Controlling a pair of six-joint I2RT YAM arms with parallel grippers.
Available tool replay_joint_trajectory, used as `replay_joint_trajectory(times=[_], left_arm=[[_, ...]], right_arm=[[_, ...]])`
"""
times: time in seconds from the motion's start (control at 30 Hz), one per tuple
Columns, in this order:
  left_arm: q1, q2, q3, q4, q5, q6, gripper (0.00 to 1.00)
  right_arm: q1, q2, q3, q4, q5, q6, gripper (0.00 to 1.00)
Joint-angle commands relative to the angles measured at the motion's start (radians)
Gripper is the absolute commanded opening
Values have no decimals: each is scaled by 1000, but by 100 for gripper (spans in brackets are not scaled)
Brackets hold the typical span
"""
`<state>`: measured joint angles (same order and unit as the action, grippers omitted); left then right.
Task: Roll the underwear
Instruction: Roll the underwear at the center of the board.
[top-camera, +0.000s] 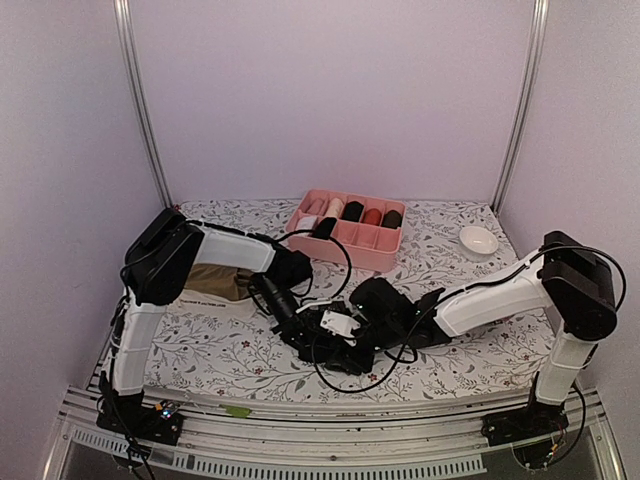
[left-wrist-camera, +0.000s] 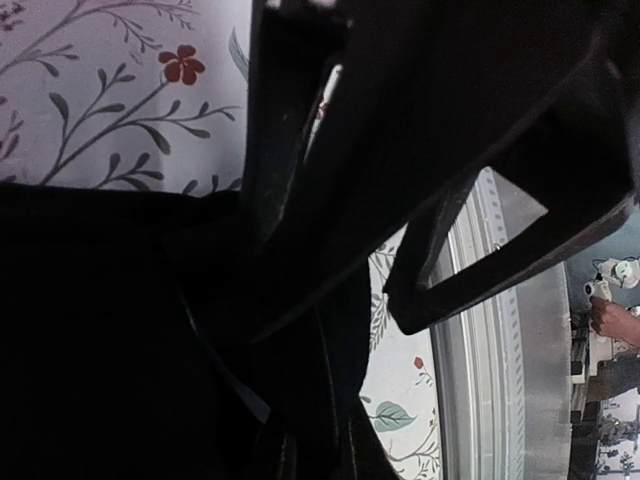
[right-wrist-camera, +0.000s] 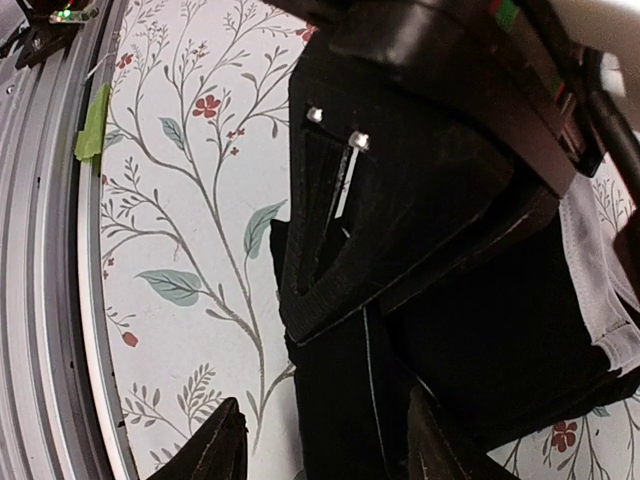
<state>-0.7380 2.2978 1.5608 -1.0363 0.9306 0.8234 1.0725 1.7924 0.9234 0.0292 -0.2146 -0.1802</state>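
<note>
Black fabric brief with white trim (right-wrist-camera: 350, 400) lies bunched on floral tablecloth (top-camera: 470, 350), in front of pink divided plastic box (top-camera: 372, 258), toward near table edge. Left gripper (top-camera: 312, 330): jaws closed, pinching black fabric. Right gripper (right-wrist-camera: 325, 450): jaws apart, straddling same brief. Olive-brown brief with cream waistband (top-camera: 215, 282): left of box, under left arm.

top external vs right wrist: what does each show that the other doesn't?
Top external only: pink divided plastic box, small white bowl, olive-brown briefs with cream waistband. Right wrist only: right gripper fingertips apart, and a thin seam in the black fabric briefs. Both: those black briefs, floral tablecloth, green tape strip.
</note>
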Motion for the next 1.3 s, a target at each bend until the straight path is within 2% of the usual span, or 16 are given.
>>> replay_joint_trajectory(times=[0.0, 0.2, 0.3, 0.37, 0.43, 0.47, 0.57, 0.63, 0.73, 0.83, 0.9, 1.03, 1.27], left_arm=[[9, 76, -27, -62, -151, 15, 0], [14, 83, -23, -62, -148, 26, 0], [16, 83, -17, -65, -144, 33, 0], [18, 79, -15, -65, -137, 34, 2], [22, 70, -8, -78, -129, 41, 5], [28, 63, 0, -90, -126, 47, 9], [67, -16, -4, -80, -92, 37, 21], [111, -109, -45, -8, -52, -7, 30], [186, -300, -188, 220, -24, -134, 40], [228, -523, -394, 514, -90, -275, 45], [229, -640, -510, 653, -152, -319, 47], [189, -796, -675, 834, -280, -360, 48], [-33, -891, -850, 1016, -522, -223, 49]], right_arm=[[4, 60, 27, 15, 4, -82, 51], [4, 96, 25, 23, 50, -80, 47], [4, 122, 39, 8, 80, -71, 41], [4, 140, 49, -9, 99, -72, 29], [3, 147, 67, -46, 90, -73, 7], [4, 145, 81, -72, 68, -73, 0], [2, 118, 100, -123, -33, -42, 0], [-11, 112, 112, -153, -126, 0, 0], [-56, 130, 123, -175, -279, 93, 0], [-133, 163, 136, -172, -453, 210, 0], [-172, 200, 151, -174, -559, 270, 0], [-221, 293, 180, -172, -697, 316, 0], [-281, 426, 220, -176, -844, 378, 0]])
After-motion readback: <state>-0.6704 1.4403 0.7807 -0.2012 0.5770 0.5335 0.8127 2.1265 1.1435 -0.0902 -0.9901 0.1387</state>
